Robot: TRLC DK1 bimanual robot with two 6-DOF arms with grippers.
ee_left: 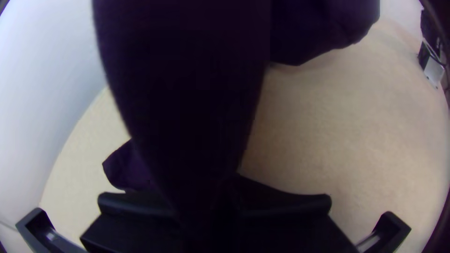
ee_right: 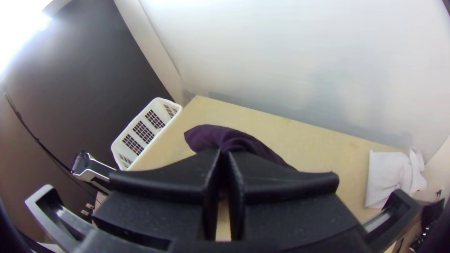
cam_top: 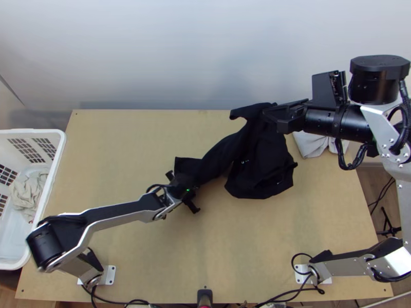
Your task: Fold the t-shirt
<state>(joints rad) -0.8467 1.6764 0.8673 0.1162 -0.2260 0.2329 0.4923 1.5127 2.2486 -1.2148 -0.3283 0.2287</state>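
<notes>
"Black cloth, the t-shirt (cam_top: 262, 172), yes? Where is it?"

"Over the middle and far right of the table (cam_top: 128, 154), bunched and loosely drawn out between the two arms. A narrow band slants from one pincer to the other, and a wider part hangs beside it, below the right one."

"And the left pincer (cam_top: 186, 189)?"

"Near the middle of the table, a little left, narrow, with an end of the shirt pinched in it. Its wrist view has the cloth going in between the fingers, and a small flap poking out beside them."

"The right pincer (cam_top: 272, 114)?"

"Up above the far side of the table, right of the middle. That one's narrow too, holding a bit of the shirt between its fingertips. I can't tell which part either has, sleeve or hem."

"Does the hanging part touch the wood?"

"Can't tell from these views."

"What else is about?"

"A white basket (cam_top: 60, 154) by the table's left side, with a crumpled pale cloth (cam_top: 28, 194) in it. Over at the far right corner of the table lies a folded white cloth (cam_top: 310, 145), partly under the right arm"
</notes>
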